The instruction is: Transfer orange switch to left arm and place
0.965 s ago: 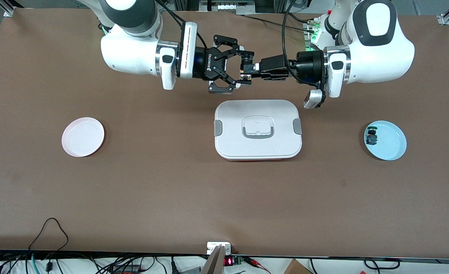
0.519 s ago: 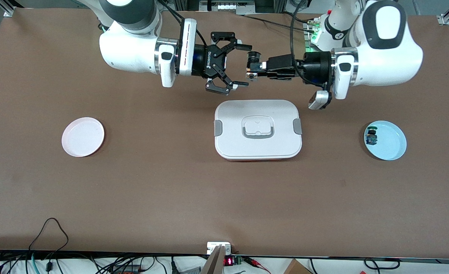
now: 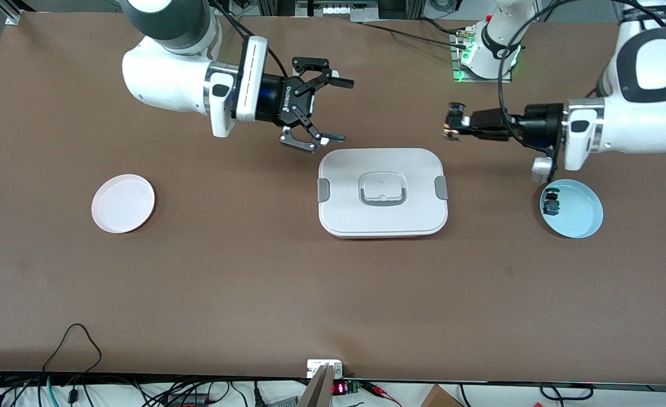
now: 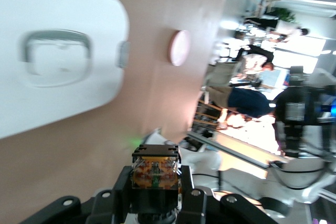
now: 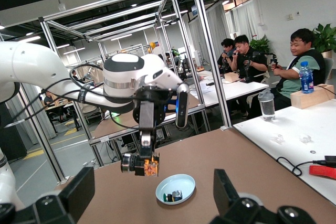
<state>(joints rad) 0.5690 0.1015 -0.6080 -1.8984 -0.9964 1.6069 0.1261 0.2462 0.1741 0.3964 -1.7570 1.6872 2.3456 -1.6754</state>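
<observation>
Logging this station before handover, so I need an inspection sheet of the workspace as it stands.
Surface: brown table, bare in places.
Job's things: small orange-capped push-button switch clamped in left gripper, over the table near the large white lidded box.
Clutter: round pink plate toward the right arm's end; round blue plate toward the left arm's end, holding a small blue-and-green switch.
Grippers: right gripper open, holding nothing, over the table beside the box.
Cables: black leads along the table's near edge.
Surroundings: seated people, metal frames.

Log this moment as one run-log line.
left gripper: shut on orange switch, above table near box | right gripper: open, empty | handover: done
</observation>
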